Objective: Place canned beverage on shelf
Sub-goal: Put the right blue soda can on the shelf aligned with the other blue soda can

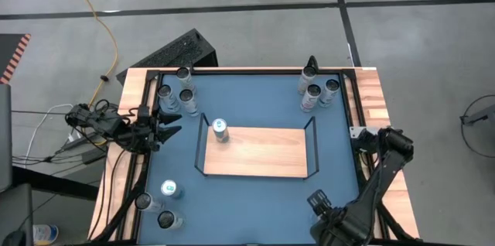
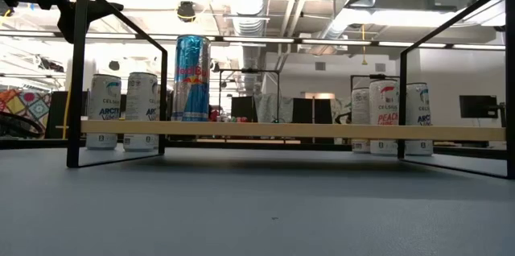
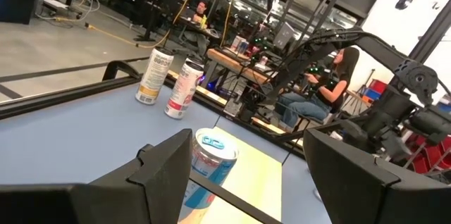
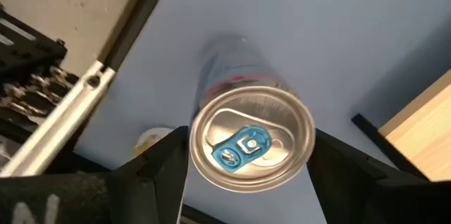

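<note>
**Kid:** Looking for the can we are putting away. Where is it standing?

**Helper:** A silver can (image 4: 251,139) is standing straight up, its long side pointing up and down, at the near right corner of the surface (image 1: 255,91). The right hand (image 1: 319,199) is hanging right over it and looking down on its lid.

**Kid:** Is the hand squeezing it?

**Helper:** The can is sitting inside the hand, with a dark side of the hand close by on each side. I cannot tell if the hand is pressing on it or just waiting around it.

**Kid:** Where is the shelf (image 1: 263,157)?

**Helper:** It is lying in the middle of the surface. From the right hand it is lying toward the far side and toward the left, with its near right corner closest.

**Kid:** Is anything standing on it?

**Helper:** One blue can (image 1: 220,129) is standing by its far left corner. The rest of the board is showing bare wood.

**Kid:** What is the left hand (image 1: 172,124) doing?

**Helper:** It is waiting at the left edge of the surface, partly open and holding nothing, pointing at the blue can.

**Kid:** So which arm is doing the job?

**Helper:** I am guessing the right one, since it is much nearer. It is going to need to keep the can upright and get it over the black rail.
</note>
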`<state>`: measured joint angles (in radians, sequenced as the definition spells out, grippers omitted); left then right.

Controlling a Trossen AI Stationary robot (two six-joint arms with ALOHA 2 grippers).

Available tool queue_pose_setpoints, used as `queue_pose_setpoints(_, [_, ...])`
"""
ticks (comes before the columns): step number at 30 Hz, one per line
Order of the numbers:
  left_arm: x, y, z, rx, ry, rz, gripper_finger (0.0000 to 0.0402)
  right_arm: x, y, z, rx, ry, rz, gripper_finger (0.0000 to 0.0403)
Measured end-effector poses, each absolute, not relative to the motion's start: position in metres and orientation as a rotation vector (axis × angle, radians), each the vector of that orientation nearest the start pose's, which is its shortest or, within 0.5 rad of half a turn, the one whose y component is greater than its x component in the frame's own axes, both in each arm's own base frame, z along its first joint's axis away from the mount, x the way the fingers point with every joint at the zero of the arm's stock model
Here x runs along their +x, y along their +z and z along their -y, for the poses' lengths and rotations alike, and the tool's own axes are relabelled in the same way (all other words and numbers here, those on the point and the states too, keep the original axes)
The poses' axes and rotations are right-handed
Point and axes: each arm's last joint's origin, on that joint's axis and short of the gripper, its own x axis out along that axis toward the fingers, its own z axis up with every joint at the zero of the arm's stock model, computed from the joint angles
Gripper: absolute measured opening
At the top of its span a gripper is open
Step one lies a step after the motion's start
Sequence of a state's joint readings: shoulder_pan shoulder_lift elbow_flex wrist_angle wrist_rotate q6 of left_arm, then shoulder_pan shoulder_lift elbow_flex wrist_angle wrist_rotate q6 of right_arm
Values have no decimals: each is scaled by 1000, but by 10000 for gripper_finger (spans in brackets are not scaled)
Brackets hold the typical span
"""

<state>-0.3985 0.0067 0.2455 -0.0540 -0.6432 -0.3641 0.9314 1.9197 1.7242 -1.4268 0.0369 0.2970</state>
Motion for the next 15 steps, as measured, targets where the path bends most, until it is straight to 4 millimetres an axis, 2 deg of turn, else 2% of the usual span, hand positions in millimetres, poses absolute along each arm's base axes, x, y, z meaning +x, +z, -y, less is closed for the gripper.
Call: queue_pose_setpoints(15, [71, 238, 11, -472, 211, 206, 256, 219, 264, -287, -510, 465, -1511, 250])
